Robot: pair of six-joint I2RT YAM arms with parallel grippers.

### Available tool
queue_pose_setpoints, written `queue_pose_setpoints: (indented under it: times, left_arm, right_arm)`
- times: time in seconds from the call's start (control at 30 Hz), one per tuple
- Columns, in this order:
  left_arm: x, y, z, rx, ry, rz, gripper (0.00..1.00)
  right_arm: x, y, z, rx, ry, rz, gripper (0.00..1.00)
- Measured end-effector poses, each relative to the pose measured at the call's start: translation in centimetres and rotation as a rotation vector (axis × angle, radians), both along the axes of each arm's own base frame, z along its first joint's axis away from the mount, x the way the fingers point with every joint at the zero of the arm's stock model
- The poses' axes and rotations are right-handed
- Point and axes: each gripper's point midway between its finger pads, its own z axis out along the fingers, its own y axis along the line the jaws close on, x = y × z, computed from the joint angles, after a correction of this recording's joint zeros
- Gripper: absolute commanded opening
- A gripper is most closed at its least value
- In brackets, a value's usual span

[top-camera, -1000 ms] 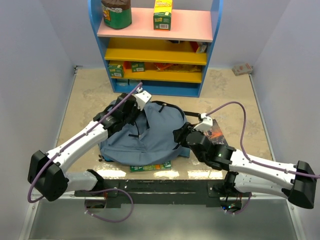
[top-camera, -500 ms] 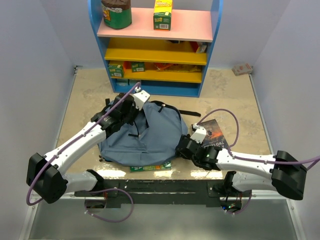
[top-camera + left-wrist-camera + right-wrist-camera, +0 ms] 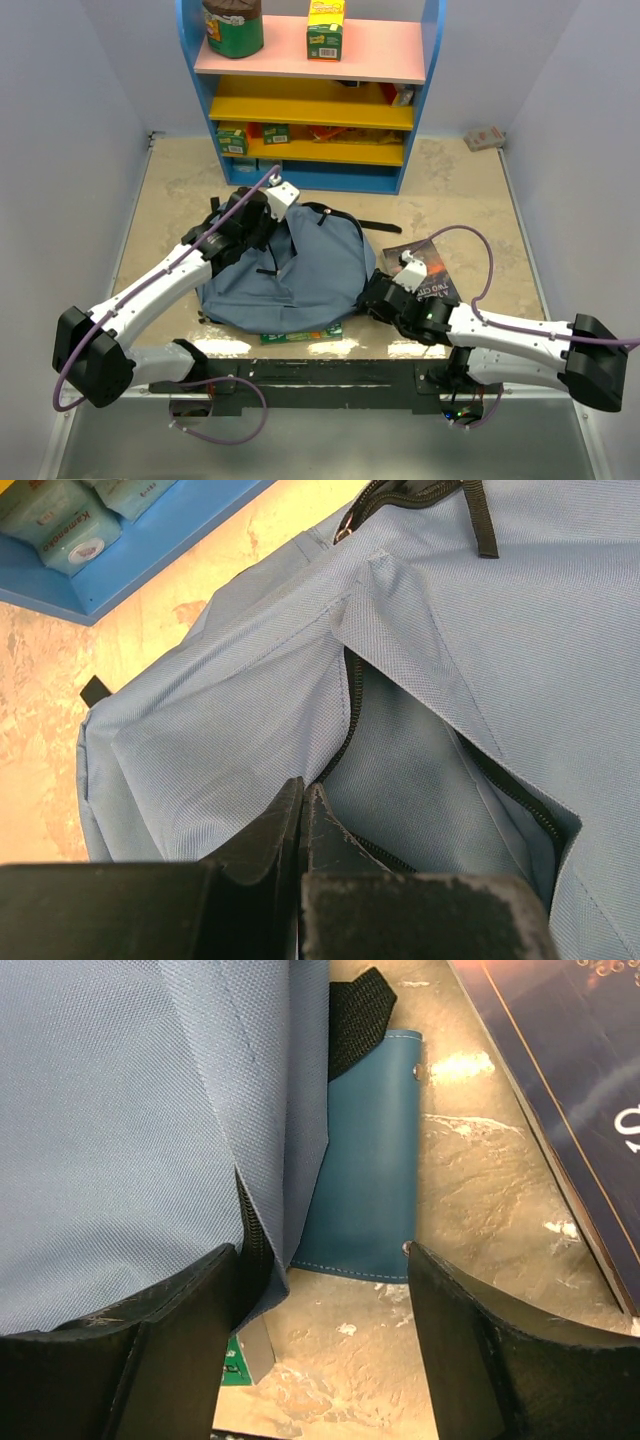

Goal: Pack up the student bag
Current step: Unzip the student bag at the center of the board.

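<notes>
Top external view, your stock: one grey-blue bag (image 3: 290, 275), lying flat mid-worktop (image 3: 470, 190) in front of the shelf (image 3: 310, 100), between your two arms. Left pincer (image 3: 302, 792): closed, tips pinching the bag's fabric at the zip edge, where the opening gapes just past them. Right pincer (image 3: 320, 1260): open and empty, jaws standing wide at the bag's near right corner, one finger (image 3: 190, 1310) touching the fabric, the other over bare worktop. One teal pouch (image 3: 365, 1170): flat, partly tucked under that corner, beside a black strap (image 3: 355, 1020). One dark book (image 3: 425, 268): flat, just right of the bag, beside your right pincer. One green book (image 3: 300, 335): peeking out from under the bag's near edge.
</notes>
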Motion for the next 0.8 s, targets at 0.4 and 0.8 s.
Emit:
queue_pose_setpoints:
  times: [0.4, 0.8]
  left_arm:
    - [-0.2, -0.5, -0.1, -0.016, 0.011, -0.022, 0.00]
    - [1.2, 2.9, 0.4, 0.001, -0.009, 0.055, 0.00]
  right_arm:
    - [-0.3, -0.8, -0.9, -0.004, 0.036, -0.057, 0.66]
    - [1.1, -0.8, 5.4, 0.072, -0.088, -0.077, 0.75]
